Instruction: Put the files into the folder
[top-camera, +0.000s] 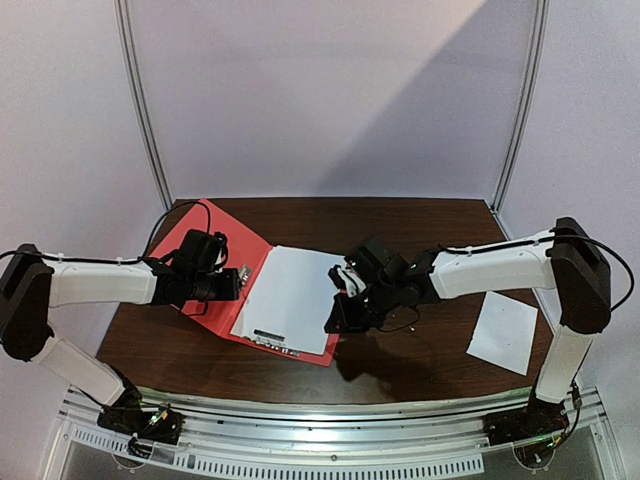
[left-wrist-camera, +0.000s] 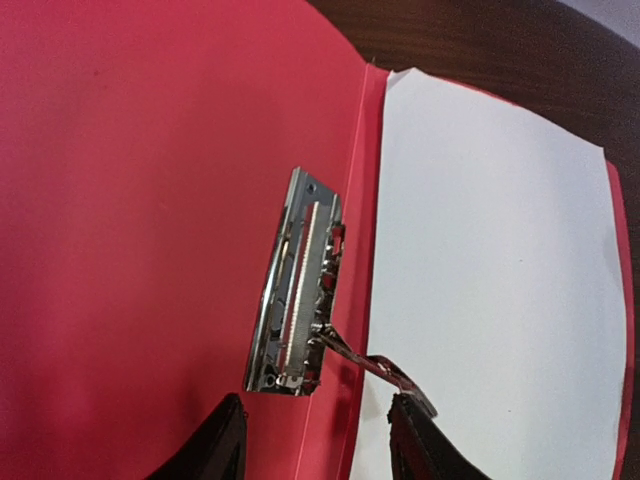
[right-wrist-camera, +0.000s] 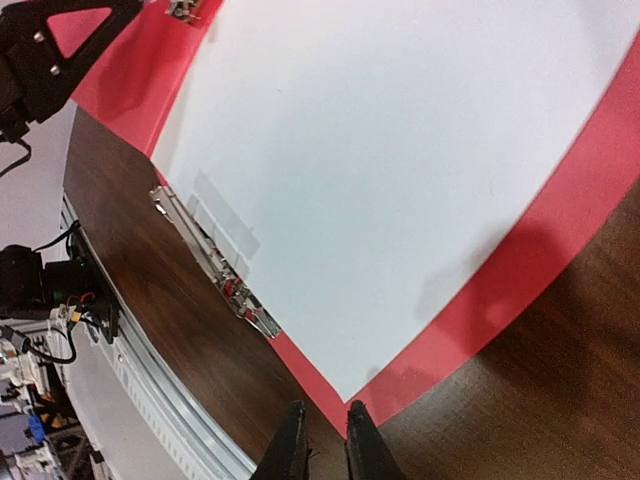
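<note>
The red folder (top-camera: 185, 240) lies open on the table. The large white sheet (top-camera: 292, 295) lies on its right half. The small white sheet (top-camera: 503, 332) lies on the table at the far right, outside the folder. My left gripper (top-camera: 232, 284) hovers open over the fold (left-wrist-camera: 315, 445). The metal clip (left-wrist-camera: 295, 285) is just ahead of it, and the clip's raised lever (left-wrist-camera: 375, 365) is below my right finger (left-wrist-camera: 420, 445). My right gripper (top-camera: 335, 322) is slightly open, its tips at the folder's near right corner (right-wrist-camera: 520, 270), beside the sheet's corner (right-wrist-camera: 400, 170).
A second metal clip strip (right-wrist-camera: 215, 265) sits on the folder's near edge, over the large sheet's edge. The table's front edge with a metal rail (top-camera: 330, 425) lies on the near side of the folder. White booth walls stand at the back and sides.
</note>
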